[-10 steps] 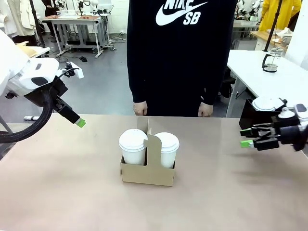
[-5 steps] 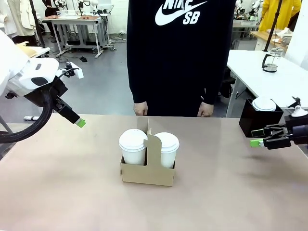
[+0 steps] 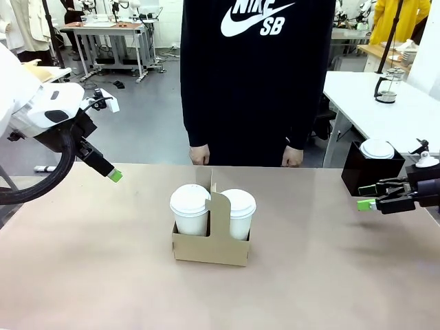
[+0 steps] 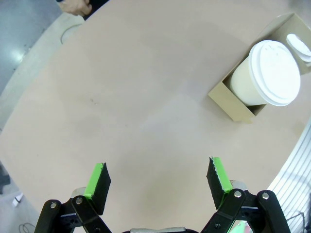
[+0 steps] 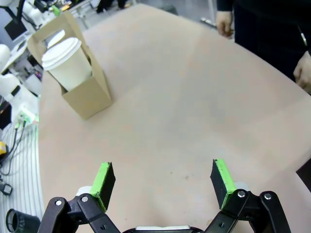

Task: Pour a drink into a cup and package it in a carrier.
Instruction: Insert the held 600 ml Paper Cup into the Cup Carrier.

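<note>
Currently sitting mid-table: carrier (image 3: 210, 246), holding two lidded white cups side by side, left cup (image 3: 190, 209) and right cup (image 3: 238, 212), handle tab rising between them. Left gripper (image 3: 114, 176) is hovering wide open, gripping nothing, well left of it. Right gripper (image 3: 366, 197) is hovering likewise, empty, beside black box (image 3: 369, 171).

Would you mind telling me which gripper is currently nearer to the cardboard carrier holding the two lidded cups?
Left, though not by much. The left gripper hangs open up and to the left of the carrier. The right gripper hangs open farther off at the table's right edge, near the black box.
</note>
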You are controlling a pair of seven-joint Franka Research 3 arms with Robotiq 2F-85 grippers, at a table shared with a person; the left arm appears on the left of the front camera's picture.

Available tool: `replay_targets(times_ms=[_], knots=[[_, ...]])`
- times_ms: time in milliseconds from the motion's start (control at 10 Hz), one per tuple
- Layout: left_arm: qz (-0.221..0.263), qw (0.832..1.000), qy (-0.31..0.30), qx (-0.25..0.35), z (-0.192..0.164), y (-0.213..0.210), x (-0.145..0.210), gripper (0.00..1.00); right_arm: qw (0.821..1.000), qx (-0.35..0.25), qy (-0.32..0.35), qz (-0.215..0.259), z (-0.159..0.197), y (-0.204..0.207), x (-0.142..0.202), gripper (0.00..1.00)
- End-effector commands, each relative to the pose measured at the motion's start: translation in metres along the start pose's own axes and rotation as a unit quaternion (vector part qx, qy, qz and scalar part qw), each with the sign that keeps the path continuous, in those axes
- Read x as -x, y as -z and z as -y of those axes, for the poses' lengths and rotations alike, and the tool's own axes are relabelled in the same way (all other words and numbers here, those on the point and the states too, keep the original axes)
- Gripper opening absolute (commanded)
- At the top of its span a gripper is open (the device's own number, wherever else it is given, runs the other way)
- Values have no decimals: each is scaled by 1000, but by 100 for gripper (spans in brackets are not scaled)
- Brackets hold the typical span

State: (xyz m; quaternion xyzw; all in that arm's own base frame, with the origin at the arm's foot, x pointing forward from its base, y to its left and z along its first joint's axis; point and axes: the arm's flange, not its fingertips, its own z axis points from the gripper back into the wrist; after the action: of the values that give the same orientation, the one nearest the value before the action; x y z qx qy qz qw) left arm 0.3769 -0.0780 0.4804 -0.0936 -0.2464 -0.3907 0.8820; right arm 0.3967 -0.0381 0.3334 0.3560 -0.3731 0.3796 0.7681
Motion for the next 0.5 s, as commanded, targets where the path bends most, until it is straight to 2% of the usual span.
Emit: replay_targets(times_ms=[0, 400], knots=[[-1, 1000, -6, -3, 1, 1, 0, 100, 1000, -4, -6, 2, -1, 0, 0, 100], [-1, 1000, -6, -3, 1, 1, 0, 100, 1000, -4, -6, 2, -1, 0, 0, 100]])
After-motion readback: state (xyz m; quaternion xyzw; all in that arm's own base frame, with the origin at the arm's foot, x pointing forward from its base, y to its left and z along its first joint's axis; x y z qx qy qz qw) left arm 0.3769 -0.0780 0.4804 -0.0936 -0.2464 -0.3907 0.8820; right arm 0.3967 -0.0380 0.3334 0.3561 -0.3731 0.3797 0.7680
